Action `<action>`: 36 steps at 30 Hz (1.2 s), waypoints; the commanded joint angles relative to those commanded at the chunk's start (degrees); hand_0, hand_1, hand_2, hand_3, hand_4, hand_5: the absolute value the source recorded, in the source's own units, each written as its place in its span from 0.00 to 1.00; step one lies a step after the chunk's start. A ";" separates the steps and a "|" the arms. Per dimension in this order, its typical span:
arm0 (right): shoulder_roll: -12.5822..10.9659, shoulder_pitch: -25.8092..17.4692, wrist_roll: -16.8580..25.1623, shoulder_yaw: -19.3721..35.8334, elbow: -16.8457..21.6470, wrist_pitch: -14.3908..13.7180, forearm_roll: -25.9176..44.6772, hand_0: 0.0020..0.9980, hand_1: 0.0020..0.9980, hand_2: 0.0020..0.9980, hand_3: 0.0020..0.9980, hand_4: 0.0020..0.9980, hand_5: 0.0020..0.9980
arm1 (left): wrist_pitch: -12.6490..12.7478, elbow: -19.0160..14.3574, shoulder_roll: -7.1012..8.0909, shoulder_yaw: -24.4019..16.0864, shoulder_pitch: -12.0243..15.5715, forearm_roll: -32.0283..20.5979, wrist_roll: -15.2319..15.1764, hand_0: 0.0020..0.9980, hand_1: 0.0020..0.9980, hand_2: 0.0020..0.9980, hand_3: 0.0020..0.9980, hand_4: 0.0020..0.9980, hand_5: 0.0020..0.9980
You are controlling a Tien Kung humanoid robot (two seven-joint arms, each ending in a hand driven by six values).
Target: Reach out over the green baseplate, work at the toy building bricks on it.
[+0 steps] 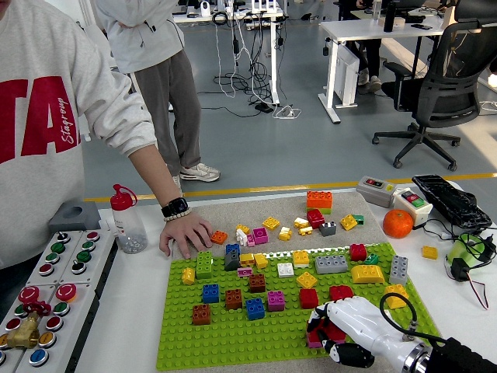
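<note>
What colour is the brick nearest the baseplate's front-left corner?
Brown, seen clearly in the head view, standing alone on the green baseplate.

Grey floor (295, 148), white desk (373, 35), black office chair (443, 85).

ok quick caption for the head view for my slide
Right robot hand curled over a red brick at the green baseplate's near right corner, while a person's hand rests flat at the plate's far left edge.
</note>
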 joint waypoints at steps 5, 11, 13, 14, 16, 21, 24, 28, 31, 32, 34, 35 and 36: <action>-0.04 -0.01 0.00 -0.06 0.07 0.07 0.01 0.46 0.57 0.60 0.57 0.34 0.15 | 0.00 0.00 0.01 -0.06 -0.03 0.11 0.03 0.67 0.61 0.57 0.45 0.24 1.00; -0.08 -0.06 0.02 -0.15 0.12 0.10 0.14 0.46 0.57 0.60 0.57 0.34 0.15 | 0.01 0.00 0.01 -0.11 -0.08 0.13 0.06 0.67 0.61 0.57 0.45 0.24 1.00; -0.08 -0.06 0.02 -0.15 0.12 0.10 0.18 0.46 0.57 0.60 0.57 0.34 0.15 | 0.01 0.00 0.02 -0.10 -0.11 0.09 0.07 0.67 0.61 0.57 0.45 0.24 1.00; -0.08 -0.06 0.03 -0.14 0.11 0.11 0.20 0.46 0.58 0.60 0.57 0.34 0.15 | 0.00 0.00 0.01 -0.10 -0.13 0.08 0.07 0.66 0.61 0.57 0.45 0.24 1.00; -0.08 -0.06 0.03 -0.08 0.08 0.11 0.24 0.46 0.58 0.60 0.57 0.34 0.15 | -0.01 0.00 0.01 -0.10 -0.19 0.08 0.08 0.66 0.61 0.57 0.45 0.24 1.00; -0.10 -0.01 0.05 -0.13 0.07 0.14 0.40 0.46 0.58 0.60 0.57 0.34 0.15 | -0.04 0.00 -0.01 -0.10 -0.32 -0.01 0.09 0.67 0.61 0.57 0.45 0.24 1.00; -0.09 0.09 0.05 -0.22 0.07 0.17 0.42 0.46 0.58 0.60 0.57 0.34 0.15 | -0.05 0.00 -0.01 -0.05 -0.37 -0.13 0.07 0.67 0.61 0.57 0.45 0.24 1.00; -0.09 0.25 0.03 -0.25 0.07 0.21 0.35 0.47 0.58 0.60 0.57 0.34 0.15 | -0.05 0.00 -0.02 -0.03 -0.49 -0.22 0.04 0.66 0.61 0.57 0.45 0.24 1.00; -0.03 0.42 -0.02 -0.26 0.03 0.26 0.23 0.47 0.58 0.60 0.57 0.34 0.15 | -0.06 0.00 -0.01 -0.03 -0.53 -0.22 0.03 0.66 0.61 0.57 0.45 0.24 1.00; 0.02 0.48 -0.04 -0.23 0.01 0.28 0.18 0.47 0.57 0.60 0.57 0.34 0.14 | -0.06 0.00 0.00 0.00 -0.55 -0.24 0.03 0.66 0.61 0.56 0.45 0.24 1.00; 0.10 0.59 -0.07 -0.17 -0.01 0.32 0.08 0.47 0.57 0.60 0.57 0.34 0.14 | -0.07 0.00 0.02 0.04 -0.57 -0.28 0.01 0.66 0.61 0.56 0.45 0.24 1.00; 0.14 0.62 -0.10 -0.14 -0.02 0.37 0.05 0.47 0.57 0.60 0.57 0.34 0.14 | -0.07 0.00 0.03 0.02 -0.58 -0.27 0.01 0.66 0.61 0.56 0.45 0.24 1.00; 0.15 0.64 -0.13 -0.11 -0.02 0.41 0.03 0.47 0.57 0.60 0.57 0.34 0.14 | -0.07 0.00 0.03 -0.01 -0.58 -0.23 0.01 0.66 0.61 0.56 0.45 0.24 1.00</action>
